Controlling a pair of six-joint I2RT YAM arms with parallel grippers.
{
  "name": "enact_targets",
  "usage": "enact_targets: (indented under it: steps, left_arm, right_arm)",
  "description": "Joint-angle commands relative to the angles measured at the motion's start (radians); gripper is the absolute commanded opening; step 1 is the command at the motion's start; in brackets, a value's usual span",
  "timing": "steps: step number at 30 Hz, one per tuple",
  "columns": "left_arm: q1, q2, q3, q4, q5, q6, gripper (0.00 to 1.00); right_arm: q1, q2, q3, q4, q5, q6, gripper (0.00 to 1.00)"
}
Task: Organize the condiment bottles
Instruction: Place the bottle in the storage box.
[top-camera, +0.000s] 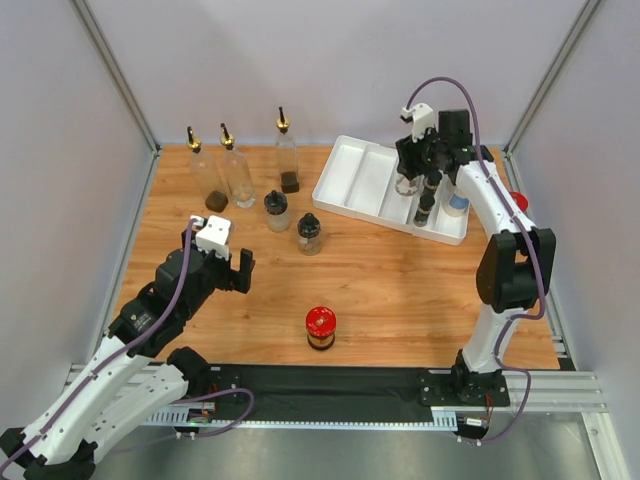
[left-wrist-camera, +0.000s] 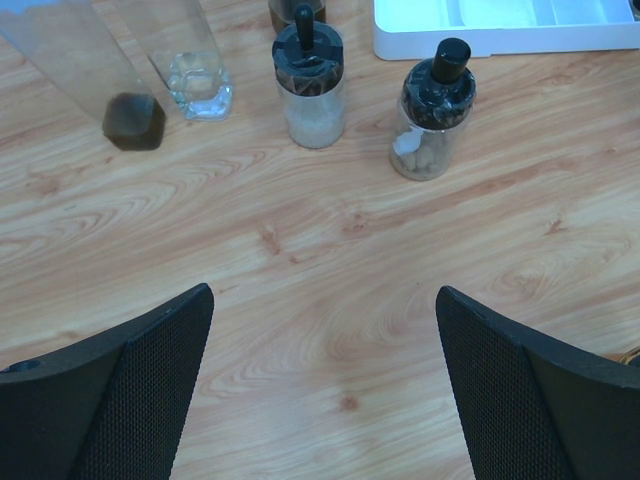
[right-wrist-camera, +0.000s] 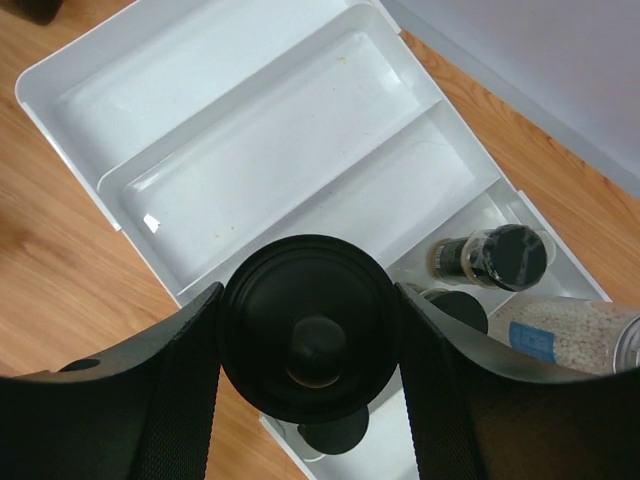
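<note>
Pinching a black-capped jar (right-wrist-camera: 311, 340) — round, knobbed.

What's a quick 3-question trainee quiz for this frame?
1. How many tall bottles stand on the table?
2. True or false: the left gripper is shut.
3. The right gripper holds: A a tall bottle; B a black-capped jar; C nothing.
Key: 1 three; 2 false; 3 B.
</note>
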Motion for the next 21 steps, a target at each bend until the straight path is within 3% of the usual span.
enact_targets:
  steps: [1, 12, 21]
  left_arm:
    - [0.003, 0.004, 0.02, 0.008, 0.008, 0.019, 1.0]
    - [0.004, 0.015, 0.02, 0.005, 0.005, 0.019, 1.0]
    - [0.004, 0.027, 0.018, 0.004, 0.002, 0.021, 1.0]
  right_arm:
    - [-0.011, 0.022, 0.074, 0.073, 0.043, 0.025, 0.06]
    - [-0.034, 0.117, 0.156, 0.088, 0.109, 0.031, 0.08]
    - [-0.039, 0.2, 0.238, 0.102, 0.073, 0.08, 0.08]
